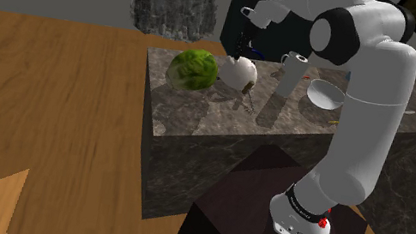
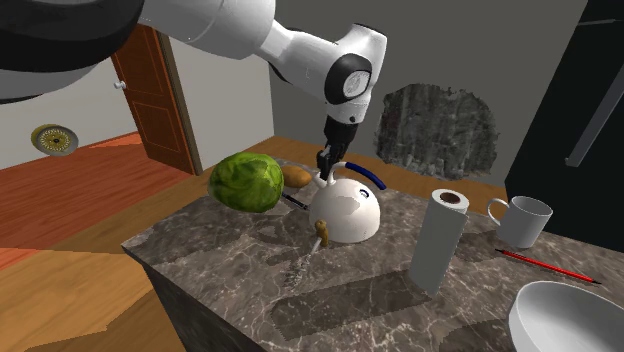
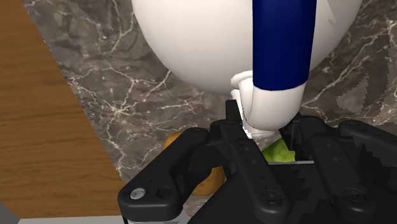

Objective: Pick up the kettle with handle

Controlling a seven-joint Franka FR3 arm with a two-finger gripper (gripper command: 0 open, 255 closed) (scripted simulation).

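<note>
- Gripper, shoulder view: hangs straight down over the kettle, which sits near the counter's far edge, about midway along it. A green cabbage is just beside the kettle. A paper roll and a bowl stand farther along, toward the view's right.
- Second exterior view: gripper at one end of the blue handle. The kettle rests on the counter, not yet raised. The cabbage is near that end, with a brown potato-like lump behind it. The paper roll, mug, red pencil and bowl are well apart from it.
- Wrist view: gripper pinching the white root of the handle, black jaws tight on either side. The kettle lies beyond, on the counter.
- Step, judged: grasp made, lift pending.
- Next move, judged: a straight rise. The hold sits at the handle's end, off centre, so the kettle may swing or tip.
- Obstruction, judged: the cabbage is the nearest thing, and a vertical lift should clear it.
</note>
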